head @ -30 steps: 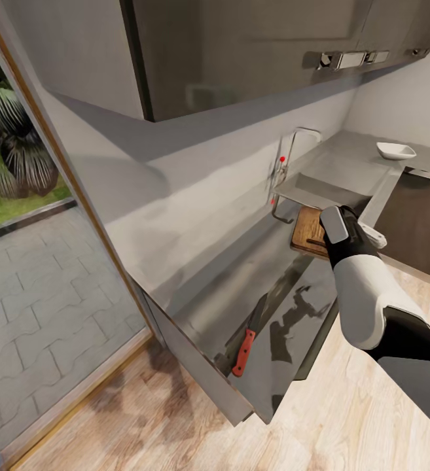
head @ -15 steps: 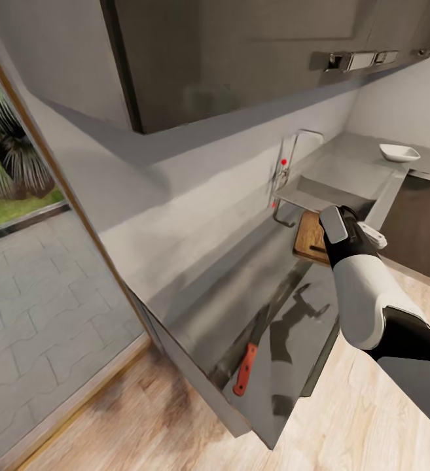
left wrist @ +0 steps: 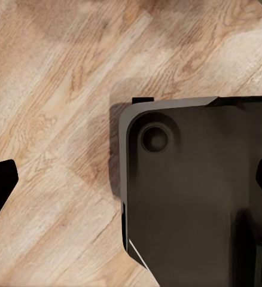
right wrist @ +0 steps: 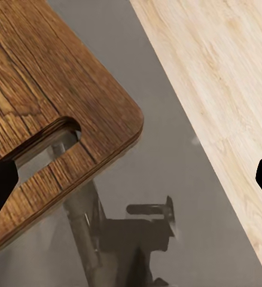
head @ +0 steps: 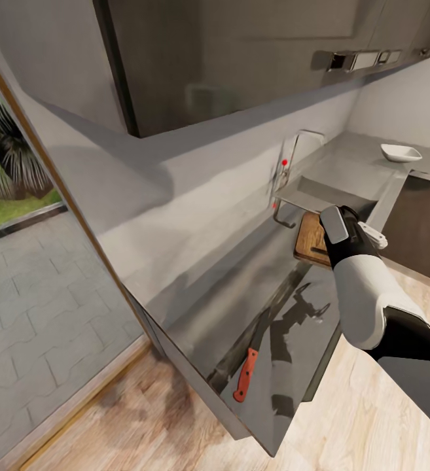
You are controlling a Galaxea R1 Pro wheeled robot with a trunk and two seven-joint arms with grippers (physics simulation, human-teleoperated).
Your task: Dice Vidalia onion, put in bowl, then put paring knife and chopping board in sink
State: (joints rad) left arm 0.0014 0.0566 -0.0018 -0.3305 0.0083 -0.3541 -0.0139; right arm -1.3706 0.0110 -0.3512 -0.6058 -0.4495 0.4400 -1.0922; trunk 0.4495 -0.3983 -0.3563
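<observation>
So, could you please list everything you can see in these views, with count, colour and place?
paring knife: one, red-orange handle, near end of the countertop.
chopping board: one, brown wood, on the countertop beside the sink.
tap: one, chrome with red dots, behind the sink.
bowl: one, white, far countertop.
wall cabinets: grey, overhead.
wooden floor: light, below.
right gripper: one, black fingers, open over the board's slot end.
left gripper: one, black, open, over the floor.

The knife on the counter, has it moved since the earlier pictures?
No. The knife keeps its place near the counter's end edge; the whole head view shifted, so the camera moved.
</observation>
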